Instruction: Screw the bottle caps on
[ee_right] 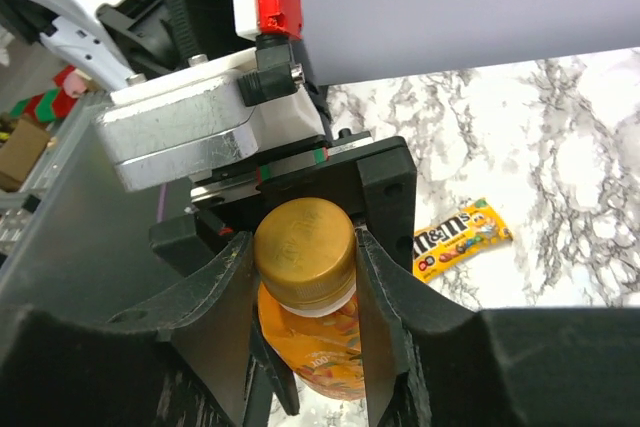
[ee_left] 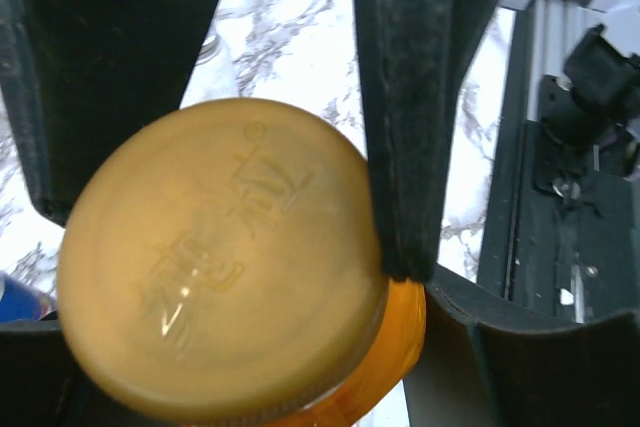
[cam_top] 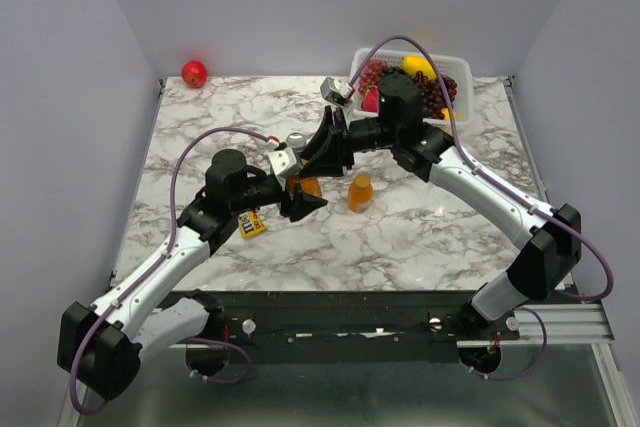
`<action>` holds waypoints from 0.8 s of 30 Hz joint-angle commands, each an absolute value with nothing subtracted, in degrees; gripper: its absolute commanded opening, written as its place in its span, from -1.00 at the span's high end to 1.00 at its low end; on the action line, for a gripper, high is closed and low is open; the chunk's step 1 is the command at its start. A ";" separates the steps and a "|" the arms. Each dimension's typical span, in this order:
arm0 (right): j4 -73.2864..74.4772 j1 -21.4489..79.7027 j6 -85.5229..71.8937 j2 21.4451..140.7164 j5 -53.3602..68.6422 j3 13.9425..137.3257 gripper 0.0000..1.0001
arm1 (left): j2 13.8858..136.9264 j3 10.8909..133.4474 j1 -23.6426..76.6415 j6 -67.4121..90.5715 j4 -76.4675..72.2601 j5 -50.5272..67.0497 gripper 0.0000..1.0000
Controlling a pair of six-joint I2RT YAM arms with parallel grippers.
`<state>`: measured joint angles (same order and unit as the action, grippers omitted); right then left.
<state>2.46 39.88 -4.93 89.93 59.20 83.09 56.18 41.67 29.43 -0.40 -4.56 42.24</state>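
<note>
Fingers (ee_right: 225,307) of the right gripper (ee_right: 306,252) are clamping the gold bottle cap (ee_right: 303,237) from both sides. The pads are pressing on its rim, which is giving the wrist purchase to turn it. Directly beneath that grip, the stubby bottle (ee_right: 312,342) of orange liquid is sitting under the cap. The left gripper (cam_top: 303,199), reaching in from the opposite side, is holding the bottle's body, apparently to keep it from spinning. Its jaws are looking clamped on the bottle rather than loose. Whether the cap is sitting square on the thread is not showing.

Just beside the right hand, a second orange bottle (cam_top: 360,193) is standing alone on the marble table (cam_top: 420,237), apart from both arms. Near the left hand's wrist, a candy packet (ee_right: 462,237) is lying flat, out of the way. Behind the right arm a fruit basket (cam_top: 462,69) is sitting, and a red apple (cam_top: 194,73) is resting far off at the back corner. Nothing is obstructing the twist, in my judgement, except the two wrists crowding each other.
</note>
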 commanded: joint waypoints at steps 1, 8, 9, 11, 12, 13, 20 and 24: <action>6.06 40.87 -2.90 89.47 51.59 83.23 0.73 | 54.67 43.07 30.41 -1.58 -6.33 33.31 1.00; 6.41 40.87 -2.37 89.30 48.71 82.79 0.74 | 53.70 42.36 30.41 -2.46 -4.23 31.39 1.00; 6.33 40.87 -2.03 89.30 49.21 82.88 0.65 | 53.35 42.28 30.32 -2.63 -4.13 31.12 1.00; 6.06 40.87 -0.89 89.82 53.50 83.14 0.37 | 52.82 42.01 30.23 -3.77 -3.43 32.43 1.00; 5.54 40.87 -0.88 89.82 54.22 83.06 0.14 | 52.65 41.92 30.23 -4.04 -3.51 33.04 1.00; 5.19 40.87 -0.97 89.91 54.75 83.14 0.09 | 52.39 41.66 30.23 -4.04 -3.52 33.57 1.00; 4.40 40.87 -1.05 91.93 57.04 84.81 -0.18 | 52.65 41.13 30.15 -3.25 -4.13 37.26 1.00; 4.48 41.04 -1.32 92.64 57.57 84.99 -0.26 | 52.65 41.13 30.15 -3.34 -4.31 37.53 1.00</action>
